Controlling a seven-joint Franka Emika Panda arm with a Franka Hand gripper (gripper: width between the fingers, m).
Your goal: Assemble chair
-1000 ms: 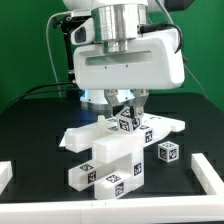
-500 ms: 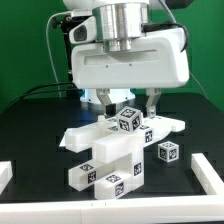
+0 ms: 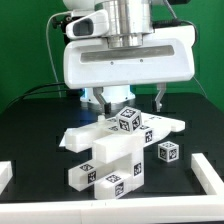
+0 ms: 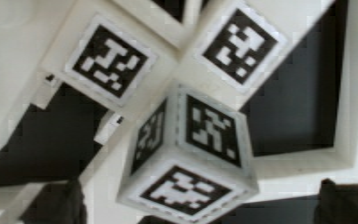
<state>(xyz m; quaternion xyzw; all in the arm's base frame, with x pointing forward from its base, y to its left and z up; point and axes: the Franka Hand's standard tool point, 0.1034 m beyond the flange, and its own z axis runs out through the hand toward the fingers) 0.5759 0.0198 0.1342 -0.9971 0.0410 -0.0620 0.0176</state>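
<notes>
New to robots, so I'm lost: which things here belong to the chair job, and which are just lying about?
Part of the job:
- joined white chair parts
- tagged cube resting on them
- small tagged block beside them
- open gripper above the cube

Just there:
- black table
- white rails near its edges

The chair pieces (image 3: 112, 150) look like chunky white plastic, smooth, with a soft sheen on the flat faces. Their square tags (image 4: 208, 130) are plain black-and-white print, matt, lying flush on the plastic. The counter (image 3: 30, 130) is black and dull, hardly reflecting anything. The arm's housing (image 3: 125, 65) is smooth white plastic with a faint gloss, and the wrist collar (image 3: 128, 15) looks like brushed silver metal.
</notes>
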